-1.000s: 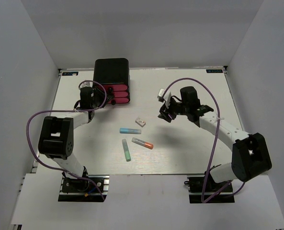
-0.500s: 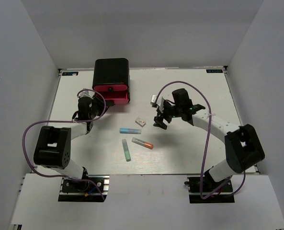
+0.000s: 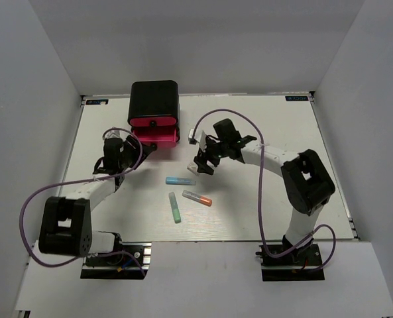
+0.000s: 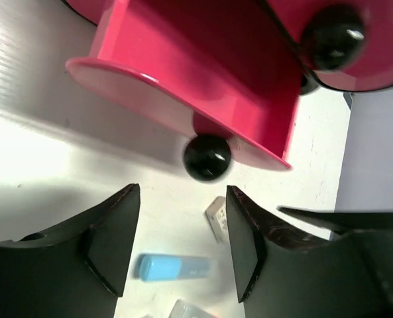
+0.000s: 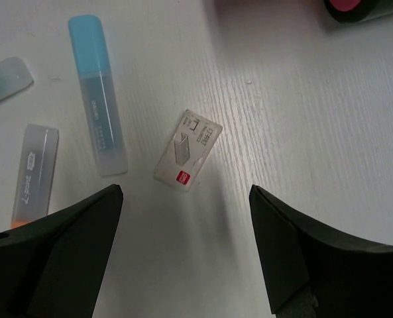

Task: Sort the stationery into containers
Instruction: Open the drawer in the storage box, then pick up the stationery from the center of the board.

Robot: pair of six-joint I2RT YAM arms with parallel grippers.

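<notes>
The glossy black cabinet (image 3: pixel 154 98) stands at the back left, and its middle pink drawer (image 3: pixel 156 136) is pulled out. In the left wrist view the open drawer (image 4: pixel 196 73) and its black knob (image 4: pixel 207 158) lie just ahead of my open, empty left gripper (image 4: pixel 183 245), which is clear of the knob. My right gripper (image 5: pixel 186 252) is open and hovers over the small white block (image 5: pixel 187 150). A light blue stick (image 3: pixel 180 180), a grey stick with an orange tip (image 3: pixel 197 197) and a green stick (image 3: pixel 175 207) lie on the table.
The white table (image 3: pixel 269 192) is walled in by grey panels. The left gripper (image 3: pixel 126 158) sits left of the drawer, and the right gripper (image 3: pixel 201 165) sits right of it. A purple cable loops over each arm.
The middle drawer has been pulled out. My left gripper has let go of the knob and backed away. My right gripper has moved left, over the white block.
</notes>
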